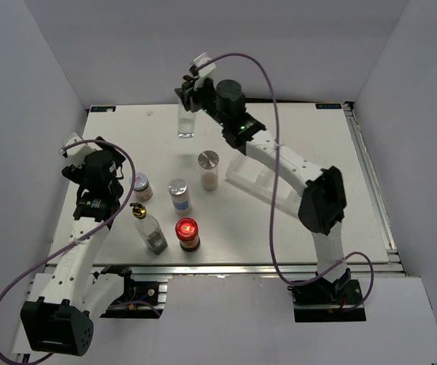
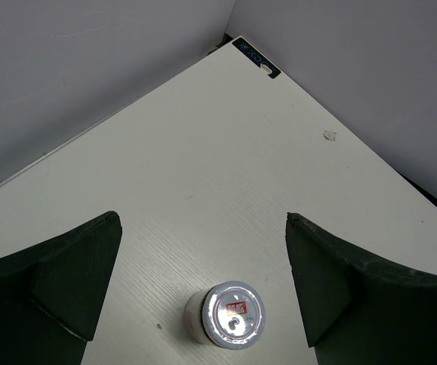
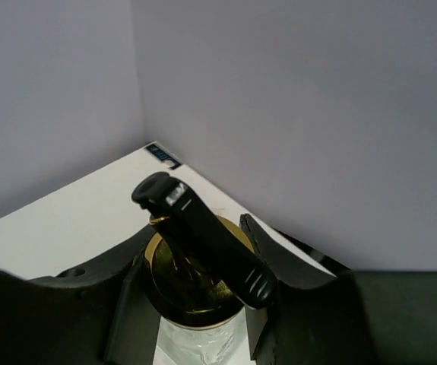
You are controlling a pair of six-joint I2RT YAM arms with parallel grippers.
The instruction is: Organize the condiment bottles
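Tall gold-topped bottle (image 1: 185,125) between the right jaws

The left gripper (image 2: 201,220) hangs with its two dark, wedge-shaped fingers (image 2: 74,277) spread wide, one at the near left and one at the near right. Well below them, touching neither, stands a small clear jar with a shiny pale round lid bearing a red patch (image 2: 229,315), upright on the white wood-grain table (image 2: 203,137). Farther off, two plain grey walls (image 2: 89,46) meet at the table's corner, where a dark label strip (image 2: 256,58) lies. A tiny white speck (image 2: 329,135) sits on the table near the right wall.
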